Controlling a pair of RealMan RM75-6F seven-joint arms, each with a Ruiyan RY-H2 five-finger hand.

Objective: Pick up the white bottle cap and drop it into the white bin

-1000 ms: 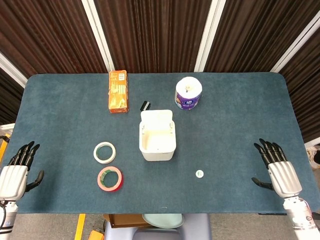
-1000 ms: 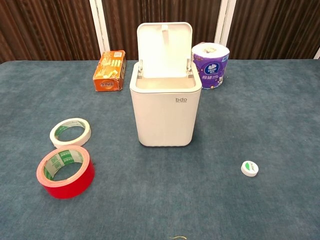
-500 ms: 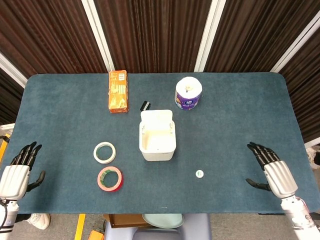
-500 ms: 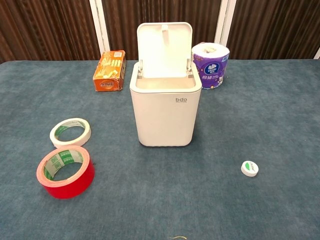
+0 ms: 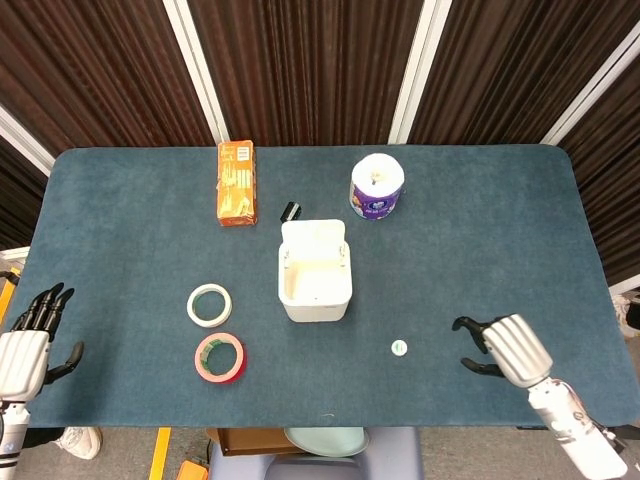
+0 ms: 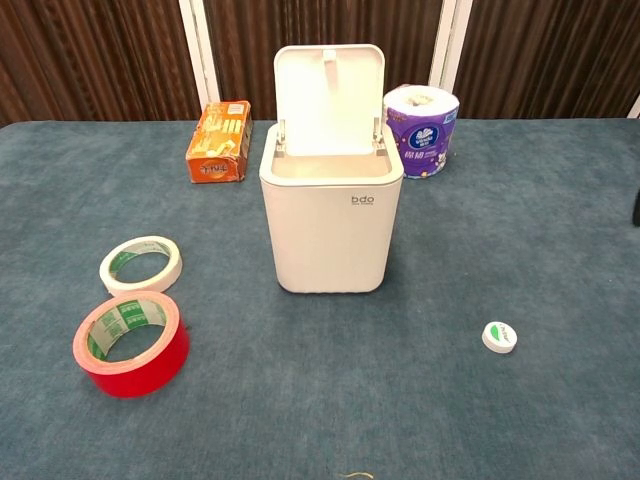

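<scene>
Blue, short-napped carpet-like tabletop filling the frame, dark ribbed curtains behind.

Nearest the lower edge: right hand at lower right of the head view, empty, fingers spread and slightly curled toward the centre; barely a dark sliver at the right edge of the chest view. Left hand at lower left, empty too, fingers apart, well apart from everything.

Just left of the right hand, not touching: white bottle cap, small, flat, round, green mark on top, lying flat on the nap.

Risks, as judgement only: low, smooth disc hard to pinch off soft pile; likely to skid or flip if pushed sideways instead of squeezed; could slip out mid-carry; could strike the rim and bounce off if released too early or too low.

Left side: red tape roll, glossy, thick, and beyond it a thinner white tape roll.

Centre: white bin, smooth plastic, rounded box, lid hinged upright, mouth open.

Farthest: orange carton, a small black thing too small to name, toilet paper roll in purple wrap.
</scene>
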